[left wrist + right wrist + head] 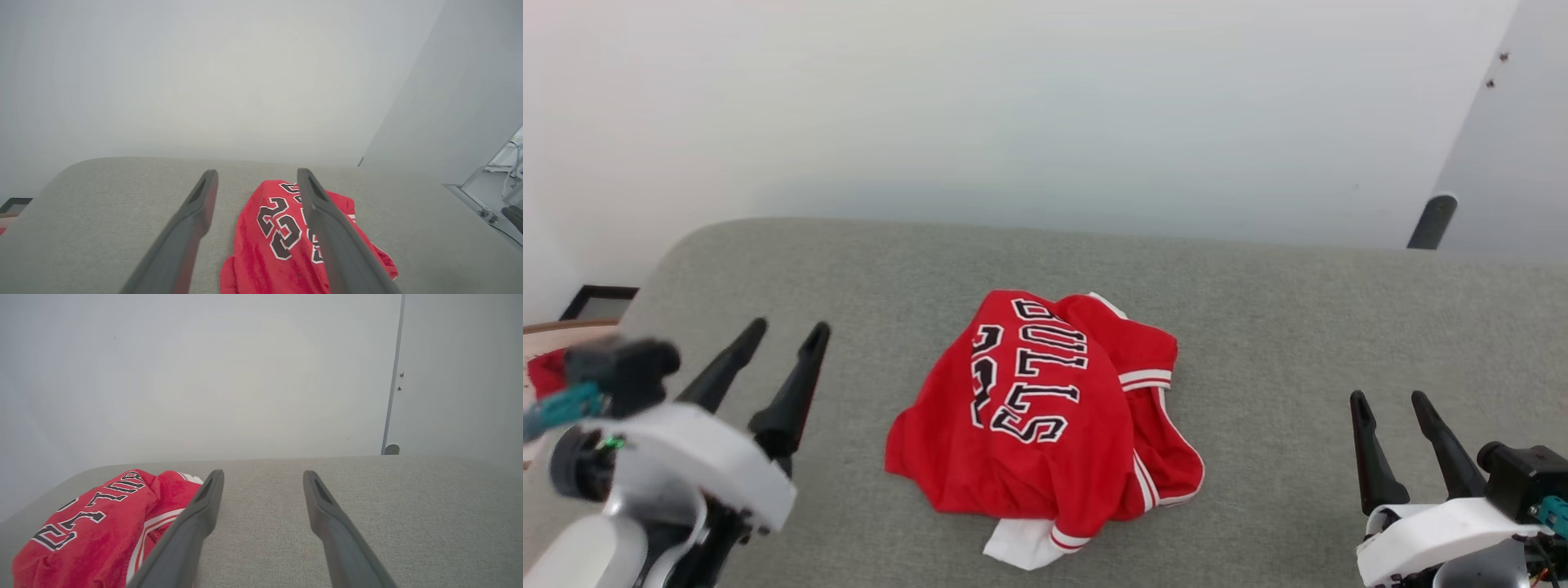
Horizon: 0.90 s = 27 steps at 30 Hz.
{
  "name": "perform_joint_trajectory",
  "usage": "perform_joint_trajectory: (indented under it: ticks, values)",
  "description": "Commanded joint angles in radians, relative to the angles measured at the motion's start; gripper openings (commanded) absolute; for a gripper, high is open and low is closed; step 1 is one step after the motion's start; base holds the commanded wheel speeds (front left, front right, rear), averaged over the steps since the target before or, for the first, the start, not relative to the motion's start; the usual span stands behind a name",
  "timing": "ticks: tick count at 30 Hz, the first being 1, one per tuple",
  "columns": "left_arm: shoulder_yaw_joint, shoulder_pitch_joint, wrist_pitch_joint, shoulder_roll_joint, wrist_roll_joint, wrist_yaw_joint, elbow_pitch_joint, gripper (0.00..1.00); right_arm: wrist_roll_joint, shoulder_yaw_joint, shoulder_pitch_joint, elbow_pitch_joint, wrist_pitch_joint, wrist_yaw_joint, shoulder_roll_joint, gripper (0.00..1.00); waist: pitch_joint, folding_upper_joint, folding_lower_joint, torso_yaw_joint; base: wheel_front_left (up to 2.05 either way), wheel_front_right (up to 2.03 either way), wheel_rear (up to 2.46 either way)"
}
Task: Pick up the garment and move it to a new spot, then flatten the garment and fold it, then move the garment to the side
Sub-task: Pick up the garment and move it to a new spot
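- Head view: the red shirt (pixel 1045 416) lies bunched in a heap near the middle of the grey desk (pixel 1298 327). Its lettering faces up and a white sleeve pokes out at its near edge. Our left fingers (pixel 794 384) stand spread at the near left and our right fingers (pixel 1370 449) spread at the near right. Both are well apart from the shirt and pinch nothing.
- Left wrist view: the left fingers (pixel 196 212) are spread wide and bare. Beyond them the shirt (pixel 278 245) rests on the desk, untouched.
- Right wrist view: the right fingers (pixel 204 506) are spread too, with bare desk between them. The shirt (pixel 90 531) lies off to their left.
- How far along, as we judge it: neither arm holds the shirt, and we cannot tell whether this is its new spot. It is crumpled, so flattening, folding and moving it to the side are all left.
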Motion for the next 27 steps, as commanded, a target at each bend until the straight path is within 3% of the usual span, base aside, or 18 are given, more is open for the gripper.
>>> perform_joint_trajectory:
  ticks: [1,10,14,27]
  values:
    - [0.009,0.029,-0.036,0.011,0.023,-0.011,0.000,1.00,0.002,0.002,0.021,0.003,-0.003,0.000,0.002,1.00,-0.018,-0.0001,0.0000,0.019,0.00,0.00,0.00]
    - [0.037,0.190,-0.254,0.027,0.115,-0.021,0.045,1.00,0.006,0.001,0.040,0.009,-0.013,0.000,0.002,1.00,-0.036,-0.0001,0.0000,0.031,0.00,0.00,0.00]
    - [0.048,0.247,-0.330,0.004,0.124,-0.021,0.076,1.00,-0.001,-0.010,0.054,0.010,-0.020,0.000,0.002,1.00,-0.043,-0.0001,0.0000,0.032,0.00,0.00,0.00]
    - [0.101,0.361,-0.395,-0.041,0.137,-0.054,0.126,1.00,0.001,-0.037,0.095,0.004,-0.022,0.000,0.002,1.00,-0.059,-0.0001,0.0000,0.045,0.00,0.00,0.00]
